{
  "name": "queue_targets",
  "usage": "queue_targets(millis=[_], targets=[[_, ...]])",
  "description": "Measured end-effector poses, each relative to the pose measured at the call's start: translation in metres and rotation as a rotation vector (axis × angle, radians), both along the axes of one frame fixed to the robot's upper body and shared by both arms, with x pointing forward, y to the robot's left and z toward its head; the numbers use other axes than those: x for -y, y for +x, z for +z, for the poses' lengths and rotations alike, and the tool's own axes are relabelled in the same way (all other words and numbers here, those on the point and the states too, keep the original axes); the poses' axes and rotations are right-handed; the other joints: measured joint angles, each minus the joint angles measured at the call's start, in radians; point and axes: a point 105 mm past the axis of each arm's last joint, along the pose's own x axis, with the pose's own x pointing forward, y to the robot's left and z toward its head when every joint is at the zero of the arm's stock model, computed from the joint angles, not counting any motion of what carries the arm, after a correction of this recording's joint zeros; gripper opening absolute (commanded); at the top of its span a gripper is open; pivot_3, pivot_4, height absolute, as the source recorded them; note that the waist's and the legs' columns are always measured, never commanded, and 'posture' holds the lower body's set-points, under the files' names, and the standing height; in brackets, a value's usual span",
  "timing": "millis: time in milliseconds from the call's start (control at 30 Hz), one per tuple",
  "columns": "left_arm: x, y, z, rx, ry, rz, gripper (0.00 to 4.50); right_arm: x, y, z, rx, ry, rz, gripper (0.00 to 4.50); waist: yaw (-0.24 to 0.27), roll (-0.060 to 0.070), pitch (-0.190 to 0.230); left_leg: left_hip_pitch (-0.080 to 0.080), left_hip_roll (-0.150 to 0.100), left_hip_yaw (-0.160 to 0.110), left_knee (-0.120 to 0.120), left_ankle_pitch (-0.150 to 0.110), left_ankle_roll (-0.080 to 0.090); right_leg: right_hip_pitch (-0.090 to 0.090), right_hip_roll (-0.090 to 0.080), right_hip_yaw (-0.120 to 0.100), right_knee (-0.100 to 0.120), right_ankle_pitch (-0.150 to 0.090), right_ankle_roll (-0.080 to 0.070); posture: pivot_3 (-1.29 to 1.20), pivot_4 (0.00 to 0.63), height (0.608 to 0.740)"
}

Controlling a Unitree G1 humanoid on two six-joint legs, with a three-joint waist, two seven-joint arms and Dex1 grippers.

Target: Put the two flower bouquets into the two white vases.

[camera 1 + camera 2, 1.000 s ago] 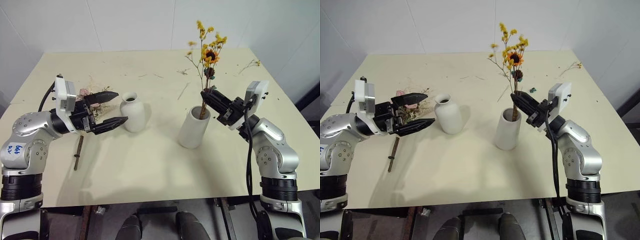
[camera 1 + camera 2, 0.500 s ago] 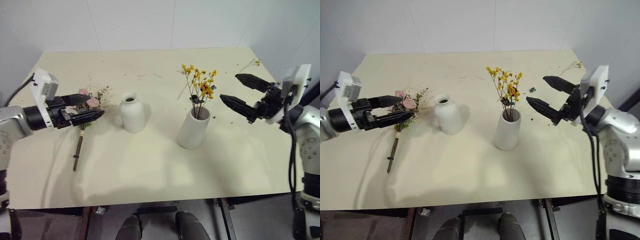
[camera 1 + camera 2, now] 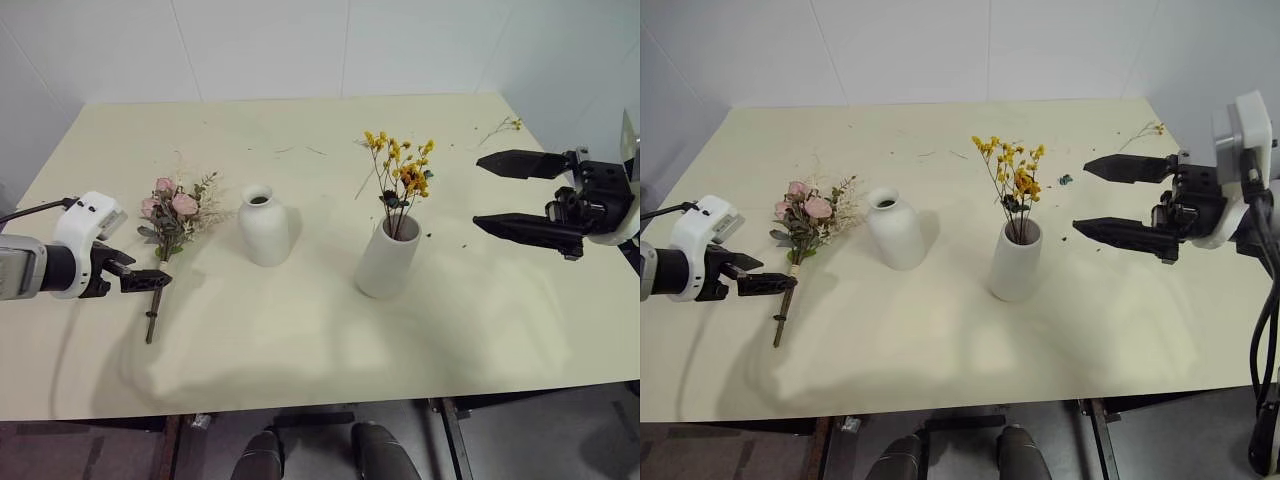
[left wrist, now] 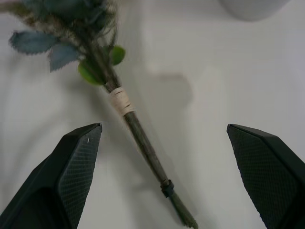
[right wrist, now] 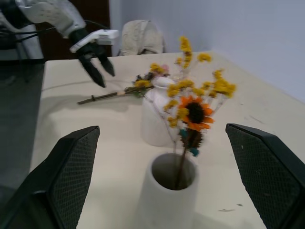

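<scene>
The bunch of pink roses (image 3: 176, 212) lies flat on the table, left of the empty bottle-shaped white vase (image 3: 265, 226), its stem (image 3: 153, 318) pointing toward the near edge. My left gripper (image 3: 160, 283) hangs open over that stem; in the left wrist view the stem (image 4: 143, 147) runs between the spread fingers. The slim yellow-orange bunch (image 3: 401, 172) stands in the white cylinder vase (image 3: 385, 260). Off to the right of that vase, my right gripper (image 3: 477, 192) is open, empty and well apart from it.
Loose twigs and flower scraps (image 3: 505, 127) lie at the table's far right corner and along its far side. The cream table (image 3: 300, 340) has bare room in front of both vases. A white wall stands behind.
My right gripper opened, let the yellow bunch drop into the cylinder vase and drew back to the right. My left gripper swung left from the bottle vase and tipped down over the rose stem.
</scene>
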Motion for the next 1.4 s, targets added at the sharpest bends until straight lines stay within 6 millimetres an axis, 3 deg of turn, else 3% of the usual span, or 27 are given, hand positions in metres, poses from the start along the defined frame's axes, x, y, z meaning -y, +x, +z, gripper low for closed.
queue_targets(millis=[100, 200, 433, 533, 933, 1000, 1167, 1300, 1400], targets=[[0.005, 0.005, -0.019, -0.028, 0.006, 0.019, 4.50, -0.006, -0.002, -0.002, 0.007, -0.002, 0.024, 4.48, 0.002, 0.000, 0.000, -0.001, 0.000, 0.000, 0.001, 0.000, 0.000, 0.000, 0.000, 0.000, 0.000, 0.000, 0.000, 0.00, 0.150, 0.740], [-0.004, 0.005, -0.037, -0.073, 0.084, 0.064, 4.50, -0.009, -0.004, -0.004, 0.004, -0.011, 0.031, 4.48, 0.001, 0.000, 0.000, -0.001, 0.000, 0.000, 0.000, 0.000, -0.001, 0.000, 0.000, 0.000, 0.000, 0.000, 0.000, 0.00, 0.150, 0.740], [0.009, 0.019, -0.051, -0.055, 0.002, 0.118, 4.50, -0.015, -0.009, -0.009, -0.013, -0.004, 0.061, 4.48, 0.012, -0.001, 0.000, -0.001, 0.000, 0.000, 0.003, 0.000, -0.001, 0.000, 0.000, 0.000, 0.002, 0.000, 0.001, 0.00, 0.150, 0.740], [0.007, 0.020, -0.053, -0.052, -0.005, 0.129, 3.91, -0.017, -0.011, -0.008, -0.014, 0.002, 0.079, 4.50, 0.016, -0.001, 0.000, 0.000, 0.000, 0.000, 0.004, 0.000, -0.001, 0.000, 0.000, 0.000, 0.003, 0.000, 0.001, 0.00, 0.150, 0.740], [-0.012, 0.027, -0.053, 0.000, -0.029, 0.191, 0.20, -0.021, -0.015, -0.013, 0.015, 0.015, 0.097, 4.50, 0.024, -0.001, 0.000, 0.000, 0.000, 0.000, 0.004, 0.000, -0.001, 0.000, -0.001, 0.000, 0.003, 0.000, 0.001, 0.00, 0.150, 0.740], [-0.009, 0.031, -0.051, 0.033, -0.060, 0.184, 0.03, -0.020, -0.014, -0.015, 0.028, 0.011, 0.088, 4.50, 0.026, -0.001, 0.000, 0.000, 0.000, 0.000, 0.004, 0.000, -0.001, 0.000, -0.001, 0.000, 0.003, 0.001, 0.001, 0.00, 0.150, 0.740], [0.000, 0.055, -0.028, 0.286, -0.153, 0.142, 0.03, -0.021, -0.009, -0.019, 0.042, 0.035, 0.063, 4.50, 0.030, -0.002, -0.001, -0.001, 0.000, 0.000, 0.005, 0.000, -0.001, 0.000, -0.001, -0.001, 0.002, 0.001, 0.001, 0.00, 0.150, 0.740], [0.009, 0.064, 0.019, 0.563, -0.287, 0.061, 0.03, -0.018, -0.001, -0.021, 0.055, 0.070, 0.026, 4.50, 0.030, -0.002, -0.001, -0.001, -0.001, 0.000, 0.005, 0.000, -0.001, 0.001, -0.001, -0.001, 0.001, 0.001, 0.002, 0.00, 0.150, 0.740], [0.029, 0.061, 0.054, 0.761, -0.423, -0.083, 0.03, -0.013, 0.006, -0.022, 0.058, 0.094, -0.014, 4.50, 0.029, -0.002, -0.001, -0.001, -0.001, 0.000, 0.005, 0.000, -0.001, 0.001, -0.001, -0.001, 0.001, 0.002, 0.002, 0.00, 0.150, 0.740]])
